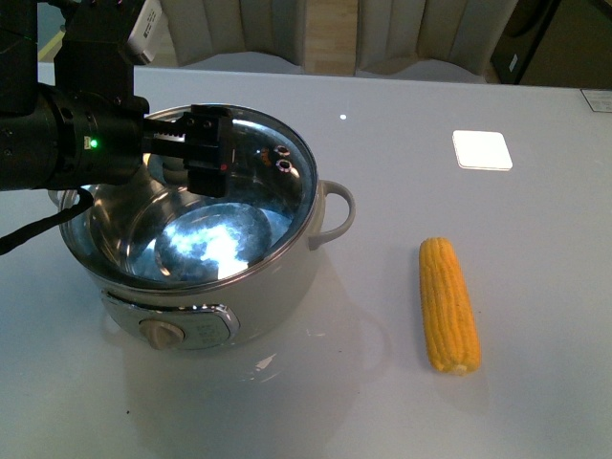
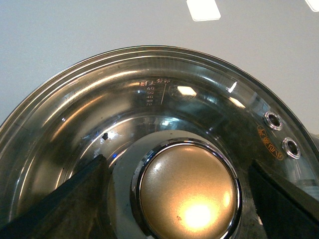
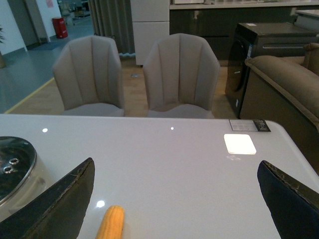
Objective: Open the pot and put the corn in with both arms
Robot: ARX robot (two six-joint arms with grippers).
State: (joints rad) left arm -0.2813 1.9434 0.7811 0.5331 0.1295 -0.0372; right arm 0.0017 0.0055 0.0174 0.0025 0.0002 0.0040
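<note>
Front: left gripper point(image 1: 206, 153) sits over the glass lid point(image 1: 273, 182) on the pot point(image 1: 287, 277). Corn point(image 1: 449, 306) lies on the table point(image 1: 402, 124), well right of the pot.
Left wrist: I see fingers point(image 2: 65, 204) spread wide either side of the lid knob point(image 2: 187, 194), clear of it. Orange print point(image 2: 269, 144) unreadable.
Right wrist: right gripper point(image 3: 174, 169) spread wide, holding nothing.

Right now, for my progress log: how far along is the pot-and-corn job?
Nothing is finished yet. In hand: the left fingers straddle the knob, open, not closed on it; the lid sits on the pot. Left: grip and lift the lid, then the right fingers, open and empty, must take the corn from the table and put it in.
</note>
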